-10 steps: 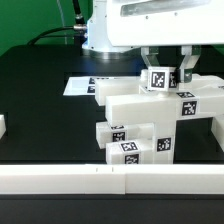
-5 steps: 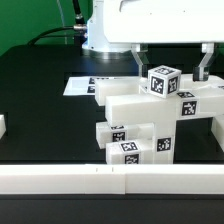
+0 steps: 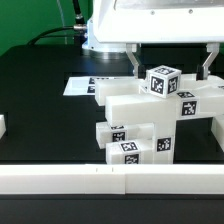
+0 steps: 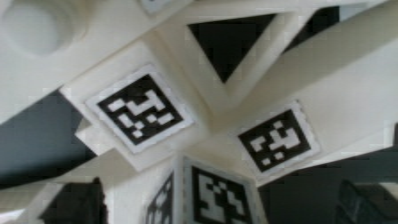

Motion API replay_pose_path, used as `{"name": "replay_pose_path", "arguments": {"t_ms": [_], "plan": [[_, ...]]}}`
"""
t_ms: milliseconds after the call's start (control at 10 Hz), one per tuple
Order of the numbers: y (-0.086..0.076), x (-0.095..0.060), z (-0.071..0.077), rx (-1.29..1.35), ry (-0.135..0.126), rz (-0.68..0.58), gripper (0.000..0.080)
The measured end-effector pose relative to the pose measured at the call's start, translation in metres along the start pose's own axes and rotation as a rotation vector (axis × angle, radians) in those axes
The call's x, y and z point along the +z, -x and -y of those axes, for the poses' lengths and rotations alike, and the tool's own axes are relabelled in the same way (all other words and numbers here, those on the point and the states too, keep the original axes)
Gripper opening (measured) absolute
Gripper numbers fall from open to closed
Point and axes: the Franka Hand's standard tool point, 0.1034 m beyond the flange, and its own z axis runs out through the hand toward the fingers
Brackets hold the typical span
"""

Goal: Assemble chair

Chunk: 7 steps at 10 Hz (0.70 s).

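Observation:
In the exterior view the partly built white chair (image 3: 135, 112) stands right of centre, a blocky stack with several black-and-white tags. A tagged white end piece (image 3: 163, 82) sticks up at its top. My gripper (image 3: 170, 62) hangs just above it, open. One finger (image 3: 135, 62) stands on each side of the end piece, clear of it. In the wrist view the same tagged piece (image 4: 187, 115) shows at the bottom middle, with my gripper (image 4: 214, 205) spread round it and dark fingertips (image 4: 71, 200) at the edges.
The marker board (image 3: 82, 86) lies flat on the black table behind the chair. A white rail (image 3: 100, 178) runs along the front and another (image 3: 216, 135) along the exterior view's right. A small white part (image 3: 2, 126) sits at the exterior view's left edge.
One second ago my fingers were shut on the tagged end piece. They have since spread wide apart and let it go. The piece stays on the chair.

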Motion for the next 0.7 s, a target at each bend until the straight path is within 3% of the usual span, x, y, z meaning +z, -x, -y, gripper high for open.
{"name": "replay_pose_path", "arguments": {"t_ms": [200,400,700], "plan": [[-0.003,-0.004,-0.007,-0.248,0.004,0.034,0.0649],[-0.006,-0.014,-0.011,-0.248,-0.021,0.144,0.0649],[-0.007,-0.015,-0.015,-0.421,-0.010,0.150,0.0649]]}}
